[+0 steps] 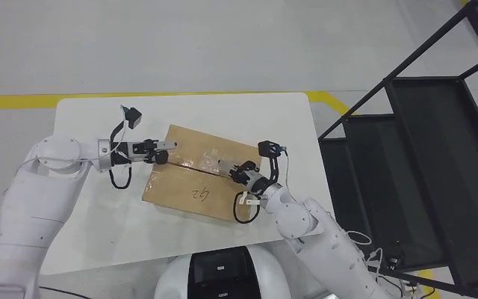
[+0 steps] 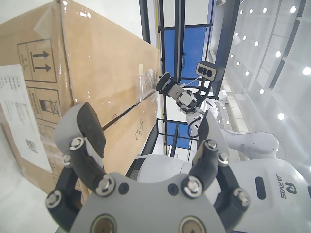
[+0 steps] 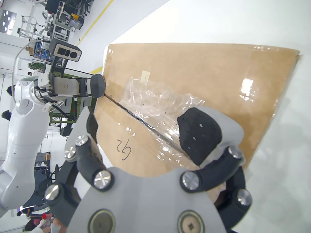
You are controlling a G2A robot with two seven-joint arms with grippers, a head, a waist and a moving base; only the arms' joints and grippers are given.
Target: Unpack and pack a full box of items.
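Box flaps shut — left pincer, right pincer spread; side label in left wrist view, crumpled tape in right.

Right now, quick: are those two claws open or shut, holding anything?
Left gripper: open, holding nothing, at the box edge.
Right gripper: open, holding nothing, over the box top.

From here I get bright, even light from above: the white worktop around the box is nearly washed out, and shadow at the foot of the box is faint and soft. Glare sits in white patches on the clear tape along the box's seam and on the cardboard beside it. In the left wrist view, rows of round ceiling lamps flare beyond the box, whose straight edges bow in both wrist views.
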